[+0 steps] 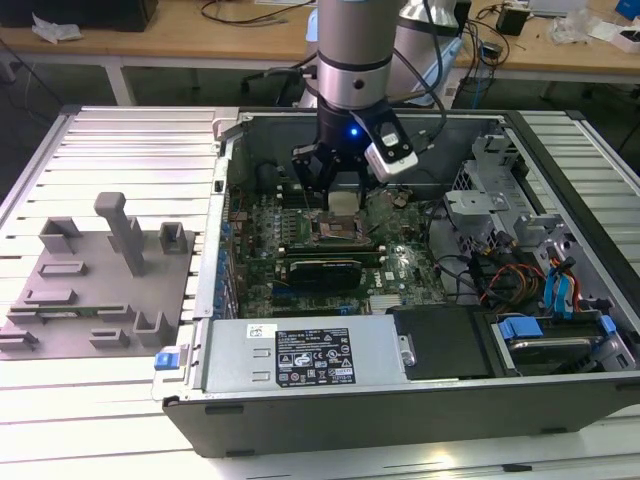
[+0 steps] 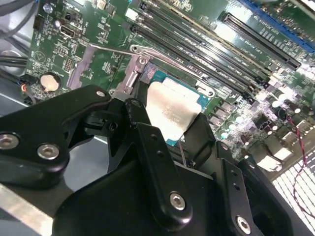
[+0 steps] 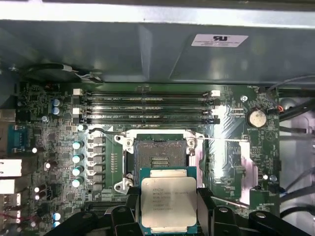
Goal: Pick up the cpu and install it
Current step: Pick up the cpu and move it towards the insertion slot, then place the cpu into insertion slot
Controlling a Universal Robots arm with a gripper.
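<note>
Pincer (image 3: 169, 212) clamped on the cpu (image 3: 169, 199), held partly over the open socket (image 3: 160, 158).

The black fingers (image 3: 206, 209) cover two opposite cpu edges, and in the exterior view the chip's light top shows between them. Memory slots (image 3: 147, 108) lie beyond the socket, and a coin cell (image 3: 256, 117) is off to one side. The print on the cpu top and on the white label (image 3: 219, 39) on the case wall is too small to read.

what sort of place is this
Probably a robotics lab: an open black desktop computer case lies on a slatted metal table, the black end effector holds a silver-topped square cpu inside it, wooden workbenches stand behind.
</note>
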